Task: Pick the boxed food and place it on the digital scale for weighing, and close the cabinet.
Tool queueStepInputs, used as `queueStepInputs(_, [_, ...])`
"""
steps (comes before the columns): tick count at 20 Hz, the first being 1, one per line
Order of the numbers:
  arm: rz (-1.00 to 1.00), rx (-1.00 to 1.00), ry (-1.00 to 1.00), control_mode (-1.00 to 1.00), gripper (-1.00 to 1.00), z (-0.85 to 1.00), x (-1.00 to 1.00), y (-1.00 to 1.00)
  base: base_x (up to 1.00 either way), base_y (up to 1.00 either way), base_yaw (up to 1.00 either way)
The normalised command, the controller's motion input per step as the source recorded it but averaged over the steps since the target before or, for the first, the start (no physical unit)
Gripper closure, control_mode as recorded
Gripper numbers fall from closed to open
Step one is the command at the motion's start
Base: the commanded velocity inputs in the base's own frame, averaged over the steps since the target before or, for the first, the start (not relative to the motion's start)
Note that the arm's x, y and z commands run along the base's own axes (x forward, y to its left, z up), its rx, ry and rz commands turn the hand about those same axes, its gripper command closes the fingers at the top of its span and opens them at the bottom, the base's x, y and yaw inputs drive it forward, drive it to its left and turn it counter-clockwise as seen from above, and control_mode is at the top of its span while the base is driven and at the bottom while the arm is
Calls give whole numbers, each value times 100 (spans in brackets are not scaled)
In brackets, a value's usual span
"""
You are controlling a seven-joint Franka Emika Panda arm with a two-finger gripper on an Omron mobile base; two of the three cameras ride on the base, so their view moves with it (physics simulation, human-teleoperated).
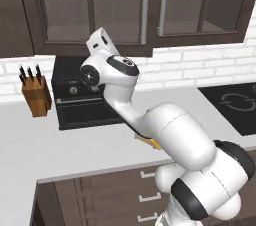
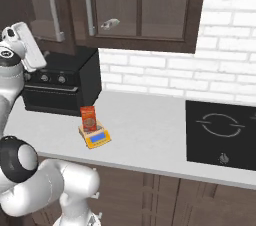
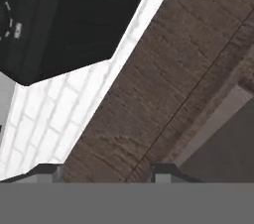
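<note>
Boxed food point(image 2: 88, 118): tall, narrow orange-red carton with a lighter label, stood upright on the digital scale point(image 2: 96, 138).
Scale: yellow-orange wedge, blue display facing 5 o'clock, on the bench point(image 2: 150, 140).
Toaster oven point(image 2: 62, 87): black, at 10 o'clock of the scale.
Cabinet point(image 2: 140, 10): dark brown, glass doors, silver bar handles, left door partly open, right one shut.
Fingers point(image 3: 106, 172): two dark tips stood apart, nothing between them, close against the cabinet's wood.
Room: white brick wall, hob at 3 o'clock, knife block point(image 1: 36, 94).
</note>
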Motion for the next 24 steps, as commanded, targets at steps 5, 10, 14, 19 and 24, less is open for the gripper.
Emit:
queueStepInputs(5, [0,15,9,-100,-100,39,68,-29,0,0,0])
queueStepInputs(10, [0,12,3,-100,-100,11,66,-34,0,0,0])
queueStepInputs(14, [0,9,0,-100,-100,-3,60,-35,0,0,0])
queueStepInputs(19, [1,9,0,-100,-100,-23,59,-36,0,0,0])
queueStepInputs(24, [3,7,0,-100,-100,-64,19,-31,0,0,0])
